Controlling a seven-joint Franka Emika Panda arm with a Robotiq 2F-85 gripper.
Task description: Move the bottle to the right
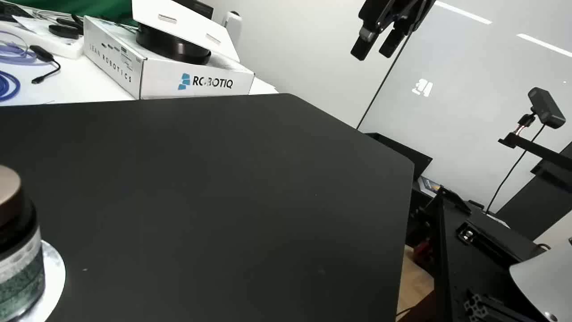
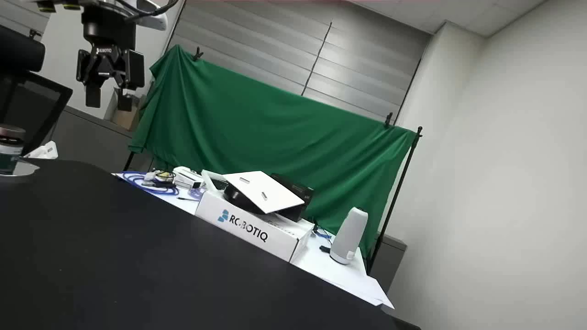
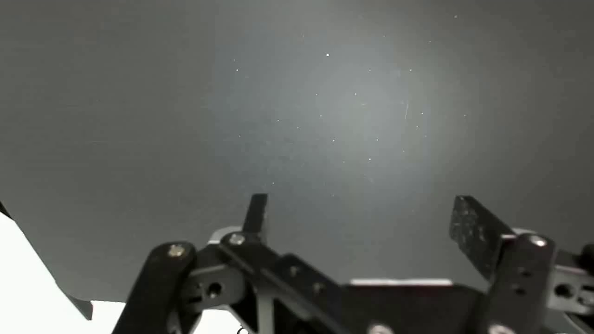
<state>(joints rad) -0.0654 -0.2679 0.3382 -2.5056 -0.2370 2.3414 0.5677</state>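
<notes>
although it is cut by the left edge of both exterior views, the nearest piece is entered first: a small, squat, dark cylindrical bottle (image 1: 18, 268) with a brownish-beige cap and a white-and-green band, upright, ungrasped. next: a flat, pale, round disc (image 1: 56, 277), by which the bottle is apparently borne. under both: a broad, matt-black tabletop (image 1: 223, 201) with rounded corners. farther off and higher: a black two-fingered gripper (image 1: 374, 50), hung above the tabletop and well apart from the bottle; its fingers (image 3: 255, 215) are spread, and nothing is held between them. no bottle is shown in the wrist view. beyond: a white cardboard box (image 1: 196, 82) with blue and black lettering; at the back, a green cloth curtain (image 2: 275, 114).

step in hand, as judged with some doubt: the approach, the grasp being not yet made. for the next move, the gripper should be brought across until it is centred over the bottle, then lowered with a finger to each side; only then should the fingers be drawn together, before any shift rightward.
</notes>
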